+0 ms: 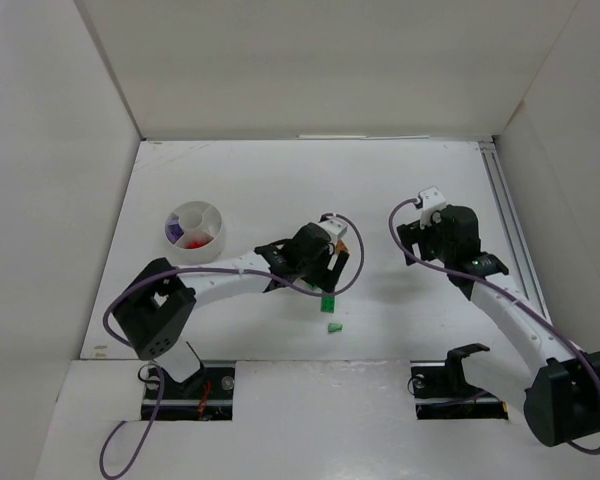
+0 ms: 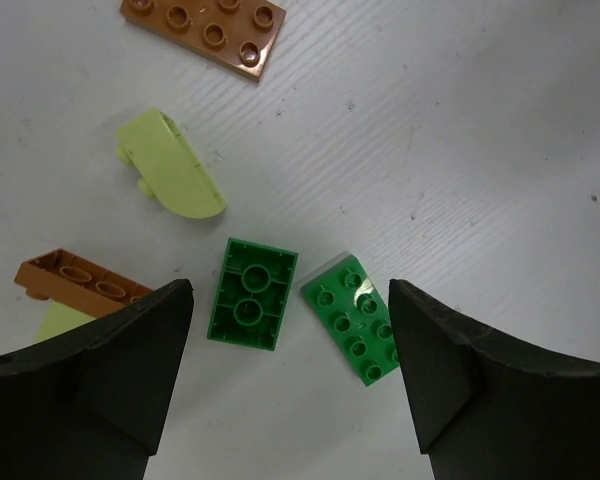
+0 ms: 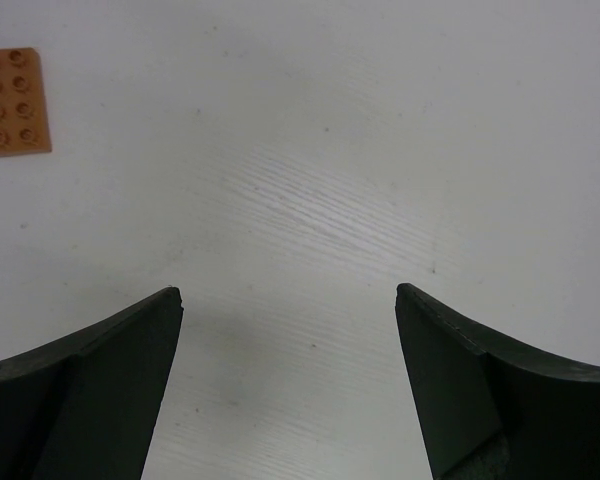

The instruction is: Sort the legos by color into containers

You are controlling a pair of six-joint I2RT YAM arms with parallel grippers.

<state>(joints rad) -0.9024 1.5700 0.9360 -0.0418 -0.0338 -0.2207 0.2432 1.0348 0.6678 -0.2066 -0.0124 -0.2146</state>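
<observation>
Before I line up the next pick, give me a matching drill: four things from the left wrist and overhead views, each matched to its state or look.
Things:
1. dark green brick
2. bright green brick
3. pale green piece
4. container

States:
A. holds red pieces and purple pieces
B. studs facing up
C. hollow underside facing up
D. curved on one side, lying beyond the two green bricks

Pairs: 1-C, 2-B, 3-D, 4-A
</observation>
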